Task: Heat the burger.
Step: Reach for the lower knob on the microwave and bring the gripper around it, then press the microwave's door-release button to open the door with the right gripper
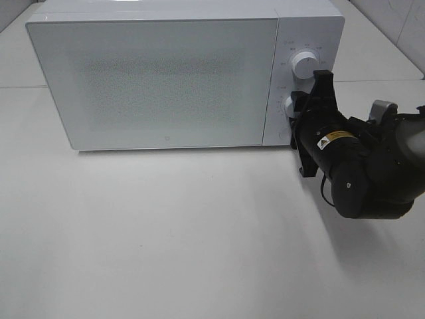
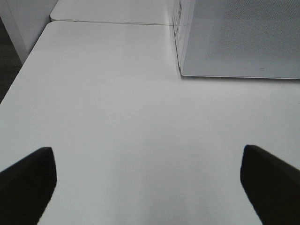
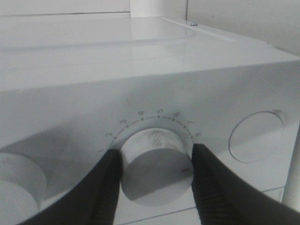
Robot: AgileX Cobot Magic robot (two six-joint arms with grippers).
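right gripper [image 3: 156,168] pinching the smooth round knob [image 3: 154,152] on the glossy boxy microwave [image 1: 159,80], left gripper [image 2: 149,183] hanging wide open over the matte bench [image 2: 117,117]

The door [image 1: 159,83] of the microwave [image 1: 166,20] was closed, and its frosted pane let me see nothing of the inside. From above, the right gripper [image 1: 294,113] covered most of the lower dial [image 1: 288,103], and the panel below it was hidden behind the black wrist. The marks around the upper dial [image 1: 303,64] were too small to read. The right arm [image 1: 385,166] was cut off by the frame edge. In the left wrist view the two dark fingers [image 2: 26,183] of the left gripper [image 2: 150,187] showed only as tips, cut off, and the microwave too. In the right wrist view the upper dial was half out of frame.
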